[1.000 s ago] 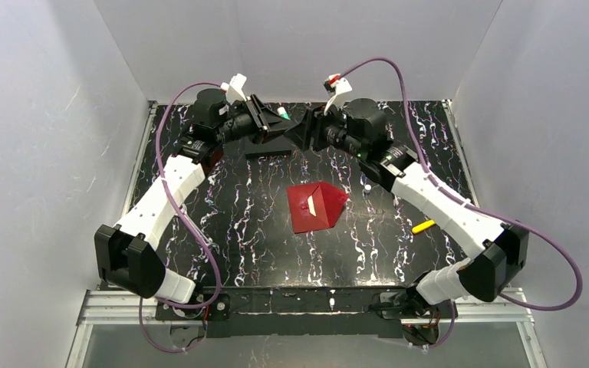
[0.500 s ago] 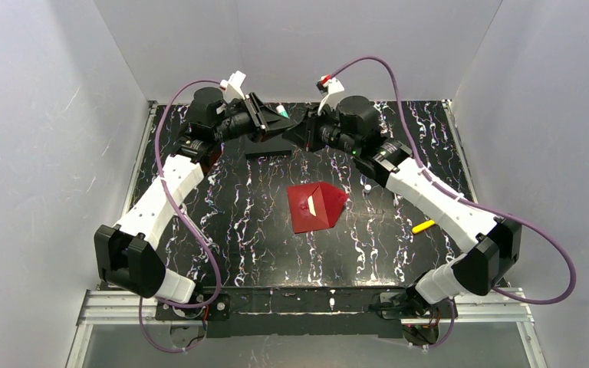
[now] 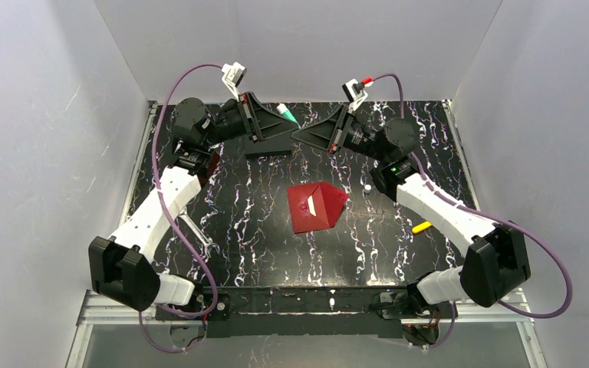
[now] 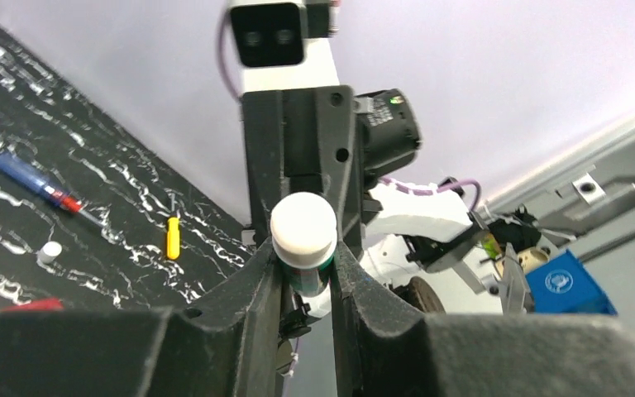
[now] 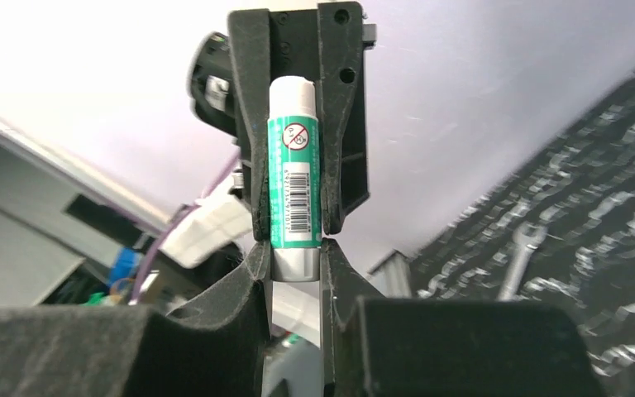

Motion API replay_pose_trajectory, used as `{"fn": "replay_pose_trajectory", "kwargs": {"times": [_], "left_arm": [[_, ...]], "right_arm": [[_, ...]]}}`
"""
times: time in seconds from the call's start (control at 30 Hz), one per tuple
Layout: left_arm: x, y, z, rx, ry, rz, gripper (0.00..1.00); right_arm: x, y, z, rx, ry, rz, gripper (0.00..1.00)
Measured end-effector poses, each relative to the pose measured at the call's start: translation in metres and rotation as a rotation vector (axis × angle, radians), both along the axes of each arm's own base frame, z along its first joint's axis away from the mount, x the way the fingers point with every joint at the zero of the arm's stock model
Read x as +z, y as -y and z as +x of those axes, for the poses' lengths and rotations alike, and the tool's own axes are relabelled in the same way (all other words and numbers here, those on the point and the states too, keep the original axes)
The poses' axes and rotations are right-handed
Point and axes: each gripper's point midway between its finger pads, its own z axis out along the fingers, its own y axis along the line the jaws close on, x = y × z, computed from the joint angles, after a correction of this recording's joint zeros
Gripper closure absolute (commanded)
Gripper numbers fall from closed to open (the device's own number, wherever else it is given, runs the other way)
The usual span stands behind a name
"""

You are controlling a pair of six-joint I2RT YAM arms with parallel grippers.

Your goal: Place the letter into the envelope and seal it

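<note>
**On the tabletop (image 3: 222, 230), envelope (image 3: 307, 220) pointing right**

From above, we see the red envelope flat at centre, flap tip aimed right and long axis front-back. It lies on black veined marble between pale walls, with a cream letter (image 3: 312, 207) sliver showing. Left wrist: left jaws clamp a glue stick (image 4: 303, 240). Right wrist: right jaws narrow at its end; they grip it too.

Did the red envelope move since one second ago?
No. The envelope lies at the same spot, at the same distance from the small yellow object.

Black marbled tabletop (image 3: 238, 222) with white veins, plain pale grey walls (image 3: 299, 46) on three sides, aluminium rail (image 3: 115, 308) at the near edge, soft even light
</note>
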Motion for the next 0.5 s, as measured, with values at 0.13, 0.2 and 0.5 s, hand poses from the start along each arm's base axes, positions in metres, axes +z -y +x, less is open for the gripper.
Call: {"fn": "replay_pose_trajectory", "kwargs": {"times": [0.13,0.2,0.5], "left_arm": [[0.022,0.001,-0.017,-0.048,0.093,-0.047,1.0],[0.027,0.001,-0.021,-0.065,0.114,-0.058,1.0],[0.022,0.001,-0.02,-0.08,0.084,-0.065,1.0]], "right_arm": [[0.023,0.007,-0.015,0.068,-0.03,0.147,0.99],[0.028,0.01,-0.02,0.104,-0.052,0.205,0.99],[0.021,0.006,-0.018,0.034,-0.02,0.157,0.99]]}}
